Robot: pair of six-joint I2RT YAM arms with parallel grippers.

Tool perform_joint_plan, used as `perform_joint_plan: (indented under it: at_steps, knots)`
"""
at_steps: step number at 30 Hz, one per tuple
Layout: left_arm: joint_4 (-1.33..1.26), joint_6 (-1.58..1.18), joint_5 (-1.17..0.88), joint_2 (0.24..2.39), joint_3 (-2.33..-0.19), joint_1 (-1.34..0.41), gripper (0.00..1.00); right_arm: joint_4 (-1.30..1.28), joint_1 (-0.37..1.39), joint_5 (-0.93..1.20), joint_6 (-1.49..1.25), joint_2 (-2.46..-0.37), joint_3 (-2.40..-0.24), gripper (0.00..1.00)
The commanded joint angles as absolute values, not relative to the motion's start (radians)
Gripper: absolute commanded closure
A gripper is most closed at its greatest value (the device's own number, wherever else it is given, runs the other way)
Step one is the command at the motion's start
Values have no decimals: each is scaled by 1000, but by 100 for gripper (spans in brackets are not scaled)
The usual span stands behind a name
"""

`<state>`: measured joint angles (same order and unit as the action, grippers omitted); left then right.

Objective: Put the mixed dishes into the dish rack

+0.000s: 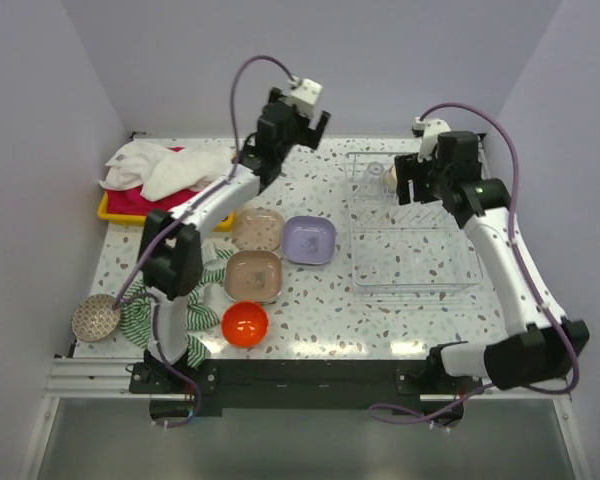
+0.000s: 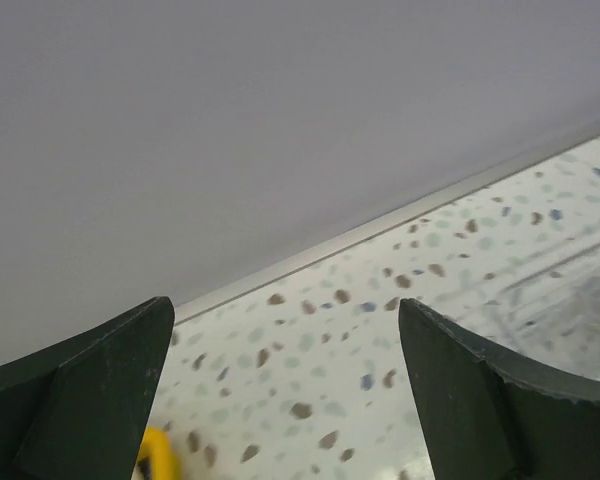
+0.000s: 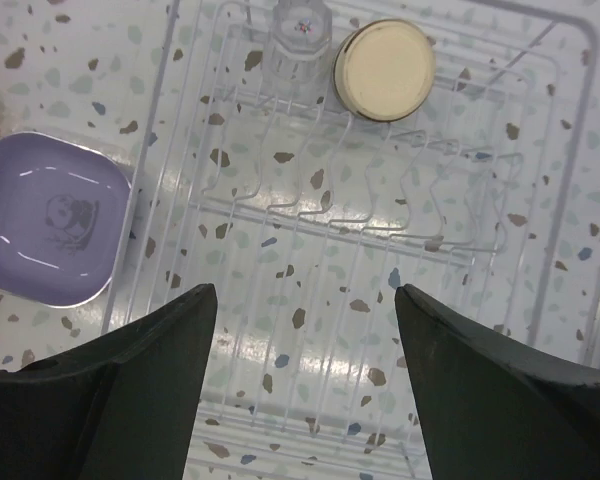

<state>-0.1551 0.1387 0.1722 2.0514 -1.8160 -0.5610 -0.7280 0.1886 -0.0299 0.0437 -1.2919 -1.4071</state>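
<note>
Both pairs stand wide and hold nothing: your left fingers (image 2: 100, 390) over the speckled worktop (image 2: 310, 380) by the wall (image 2: 280, 120), your right fingers (image 3: 480, 380) above the white wire dish rack (image 3: 330, 222), with its round beige cup (image 3: 384, 70) and small clear glass (image 3: 300, 35) just ahead.

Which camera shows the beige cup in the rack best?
Right wrist: the beige cup sits near and sharp, beside the clear glass in the dish rack. Top external shows it only tiny and far; left wrist misses it.
</note>
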Motion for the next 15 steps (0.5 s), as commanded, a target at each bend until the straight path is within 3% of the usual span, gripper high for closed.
perform_joint_plan:
  at_steps: [1, 9, 15]
  knots:
    - [-58, 8, 186, 1765, -1581, -401, 0, -588, 183, 29, 6, -1445, -1420, 24]
    - [35, 15, 198, 1415, -1171, -325, 0, -549, 181, 11, 21, -1696, -1598, 23]
    - [63, 8, 157, 1356, -1077, -318, 0, -545, 181, -100, 69, -1789, -1666, 23]
